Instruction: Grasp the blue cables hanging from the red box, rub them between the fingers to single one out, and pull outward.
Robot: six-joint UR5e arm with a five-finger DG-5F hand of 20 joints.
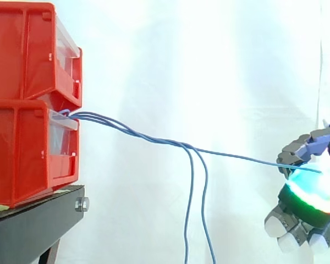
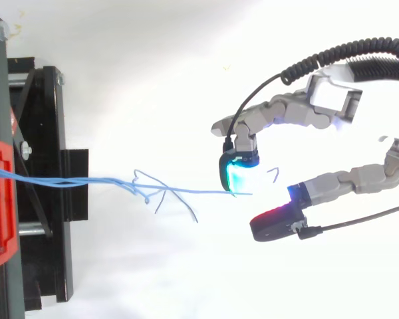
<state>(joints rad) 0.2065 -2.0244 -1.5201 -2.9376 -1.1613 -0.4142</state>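
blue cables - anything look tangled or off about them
Slightly. Three blue cables leave the lower red box together; one stretches across to the hand, while the other two peel off midway and hang down. In the top view their loose ends look kinked and crossed. No damage is visible.

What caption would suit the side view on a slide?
Robot hand holds one blue cable stretched from the red bins while two others hang loose.

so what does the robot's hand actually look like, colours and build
The hand has fingers built from chunky grey segmented links. Each ends in a thick rounded pad set in dark casing. One pad glows cyan shading to green, another glows red, and the side view shows several white pads.
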